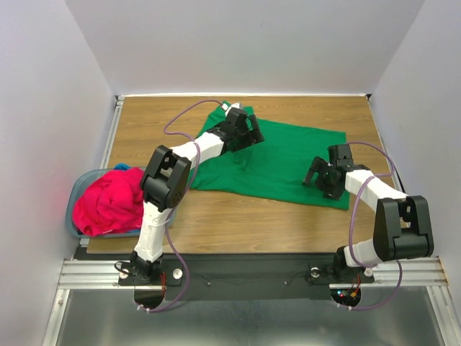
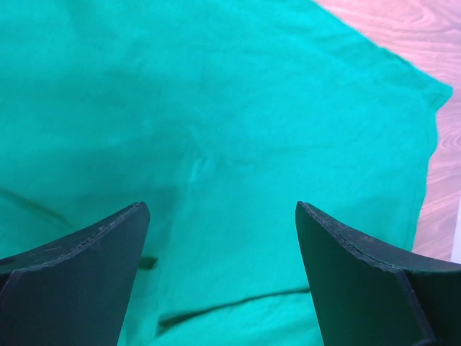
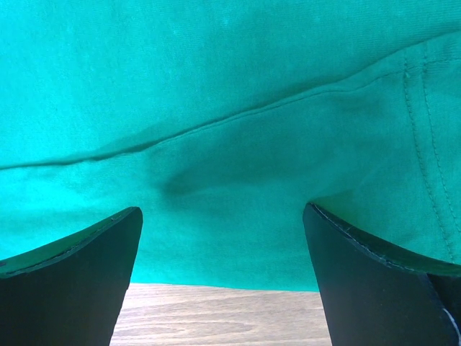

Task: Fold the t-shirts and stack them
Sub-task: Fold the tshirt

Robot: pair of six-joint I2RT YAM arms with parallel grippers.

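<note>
So, both pincers are spread wide w/ nothing btw the fingers. Left gripper [image 2: 223, 209] hangs over the far-left part of the green t-shirt [image 1: 288, 162], pointing down at plain cloth w/ a faint crease. Can't tell if the tips touch the fabric. Right gripper [image 3: 223, 213] is at the shirt's near-right edge, jaws straddling the hem zone. A stitched seam runs across its view and bare wood shows just below the cloth edge.

Prob. that's why each arm is where it is: one per end of the garment, lined up to pinch an edge and carry it over for a fold.

The shirt lies spread mostly flat across the middle of the table [image 1: 238, 216], at an angle, w/ a few wrinkles near centre. Already folded in half lengthwise, by the look of it.

Off to the left, at the table's edge, the grey-blue basket [image 1: 74, 209] holds the pink-red t-shirt [image 1: 112, 202] in a crumpled heap piled above the rim. A sliver of blue cloth [image 1: 121, 168] peeks out at its far side, likely the third tee. Both wait on the green one, so the task looks early.
</note>
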